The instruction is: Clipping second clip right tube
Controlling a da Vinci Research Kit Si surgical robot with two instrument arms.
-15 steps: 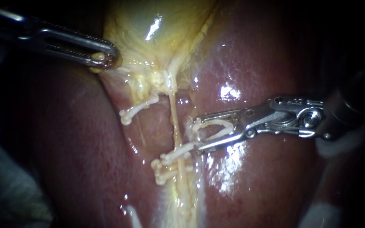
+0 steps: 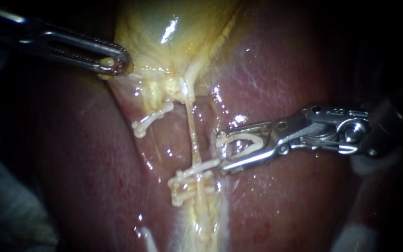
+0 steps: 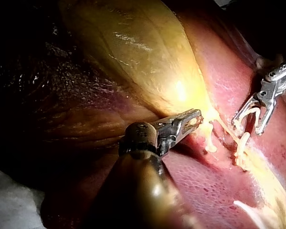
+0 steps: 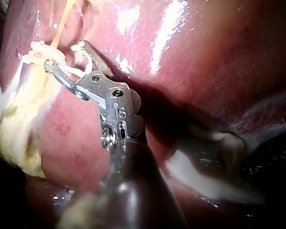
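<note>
A glossy dark-red liver (image 2: 295, 70) is being shown across the background, with a yellow gallbladder (image 2: 173, 28) being seen above it. The gallbladder's lower edge is being pinched between the closed jaws of the left instrument (image 2: 115, 65). The jaws of the right instrument (image 2: 221, 151) are being held wide apart. A thin pale-yellow right tube (image 2: 191, 130) is being shown just beside their tips, outside them. A curved white clip (image 2: 246, 139) is being carried between the jaws, and the tube is being crossed lower down by two white clips (image 2: 185, 174)
</note>
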